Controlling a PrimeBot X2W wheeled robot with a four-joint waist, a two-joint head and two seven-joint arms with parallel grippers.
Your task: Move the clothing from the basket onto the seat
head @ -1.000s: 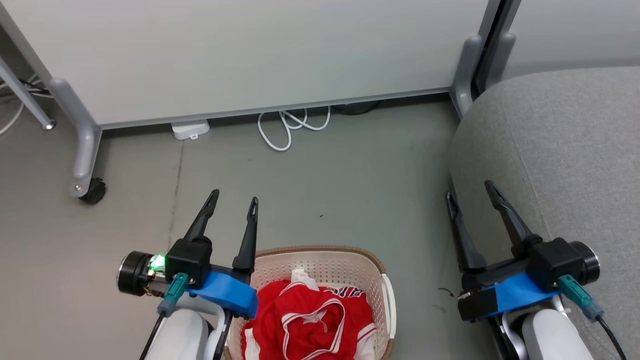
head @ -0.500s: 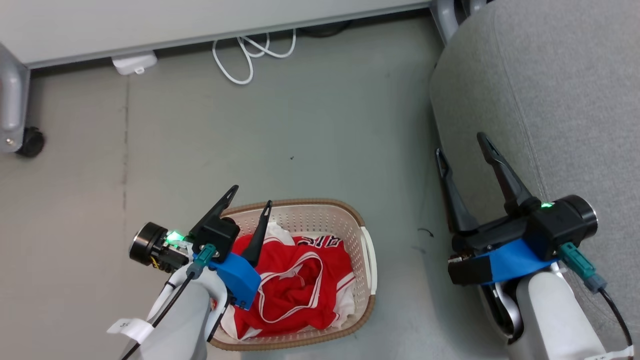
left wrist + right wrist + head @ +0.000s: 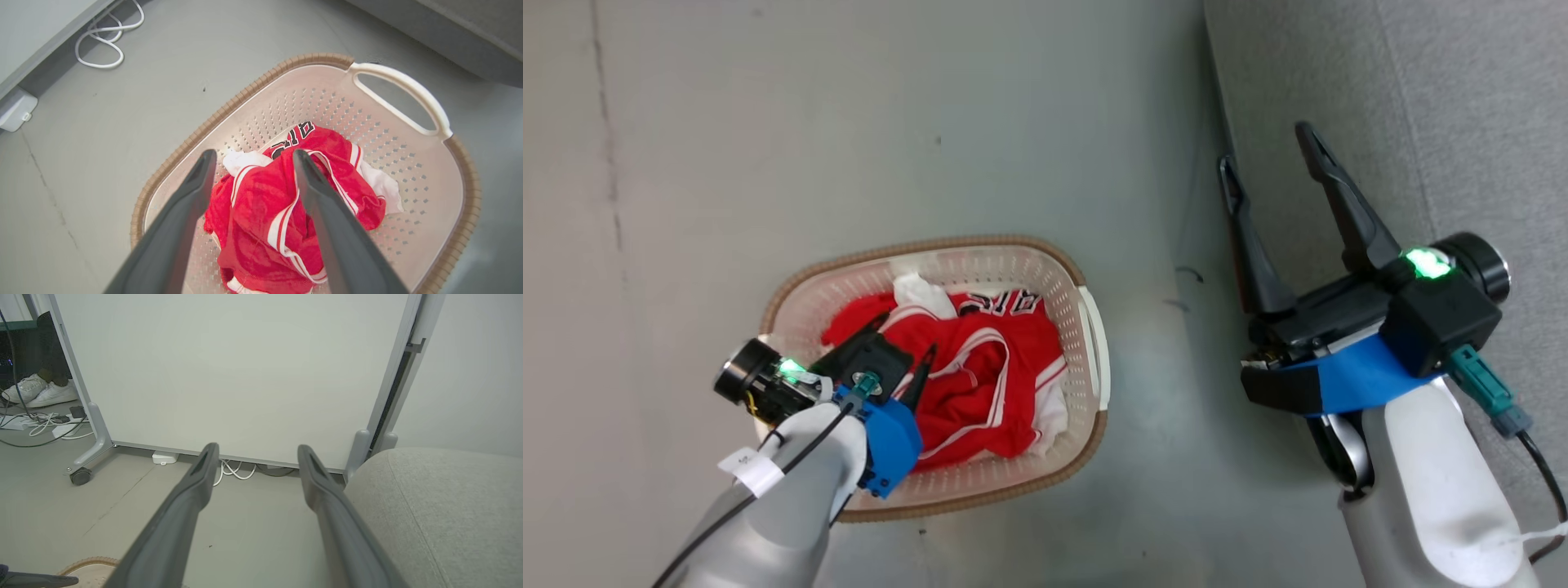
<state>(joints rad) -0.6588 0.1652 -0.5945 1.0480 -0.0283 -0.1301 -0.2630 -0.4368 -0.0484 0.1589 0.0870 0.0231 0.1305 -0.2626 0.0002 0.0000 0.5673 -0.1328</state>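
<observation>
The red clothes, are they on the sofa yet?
No, the red clothes lie bunched up inside the basket.

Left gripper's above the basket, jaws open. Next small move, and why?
Probably lower the left gripper onto the clothing and close: its open jaws straddle the red pile's top in the basket, not gripping yet. The right gripper hangs open beside the seat.
</observation>
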